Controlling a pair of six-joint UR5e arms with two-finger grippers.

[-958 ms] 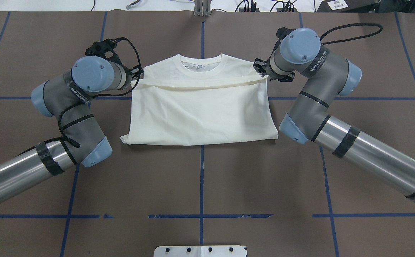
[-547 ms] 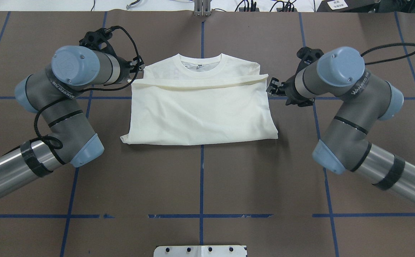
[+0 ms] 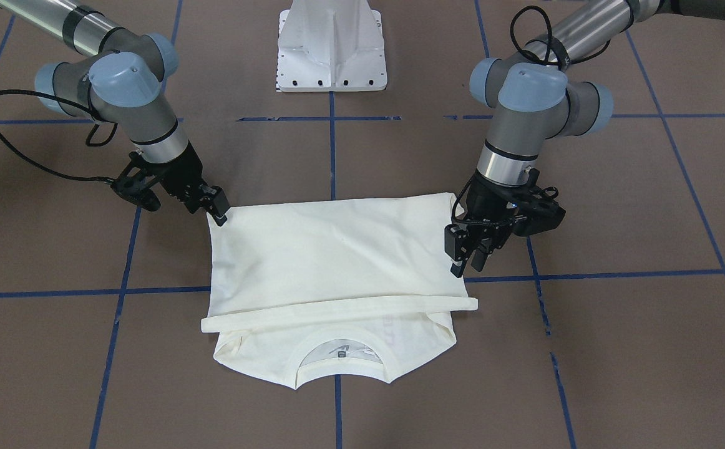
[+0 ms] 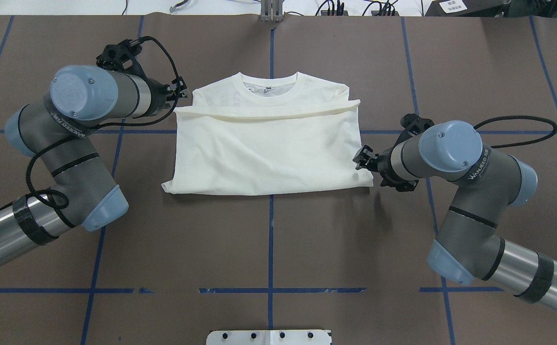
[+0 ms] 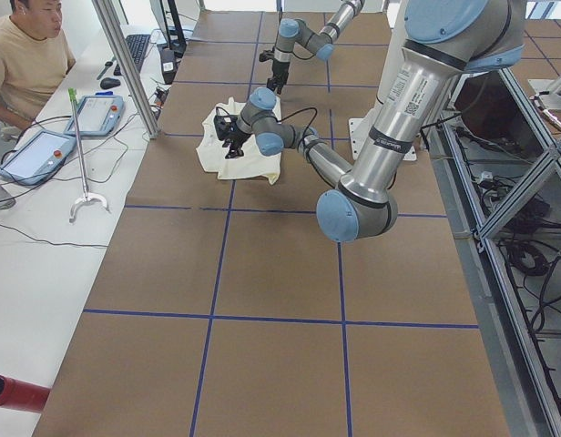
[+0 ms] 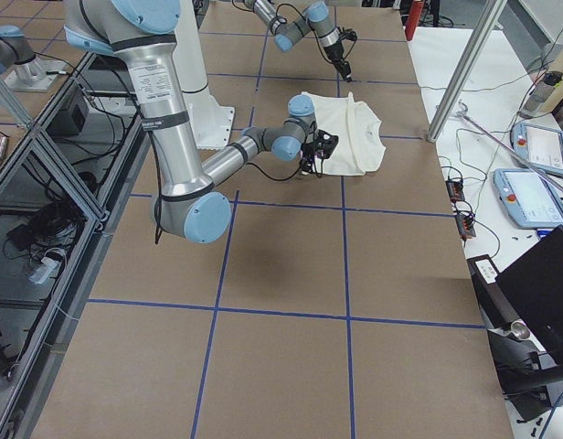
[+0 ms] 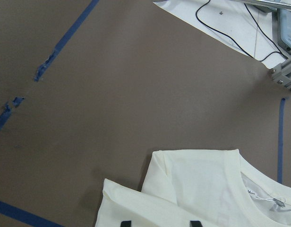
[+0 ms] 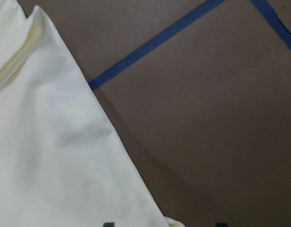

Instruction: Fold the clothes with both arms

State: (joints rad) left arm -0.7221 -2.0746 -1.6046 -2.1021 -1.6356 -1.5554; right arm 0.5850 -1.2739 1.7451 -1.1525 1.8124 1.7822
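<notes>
Cream-white T-shirt [image 4: 269, 153] lies flat mid-table on the brown surface [image 4: 269, 239], folded once. Its hem band [image 4: 269, 115] is laid across just below the ribbed collar [image 4: 269, 84], which points away from the robot. Left gripper [image 3: 467, 262] hangs just off the shirt's left shoulder, by the end of the hem band. Its fingers are partly open with nothing between them, clear of the cloth. Right gripper [image 4: 359, 160] sits low at the shirt's right edge, near the corner closest to the robot, fingers likewise parted and empty. Cannot tell whether it touches the fabric.
</notes>
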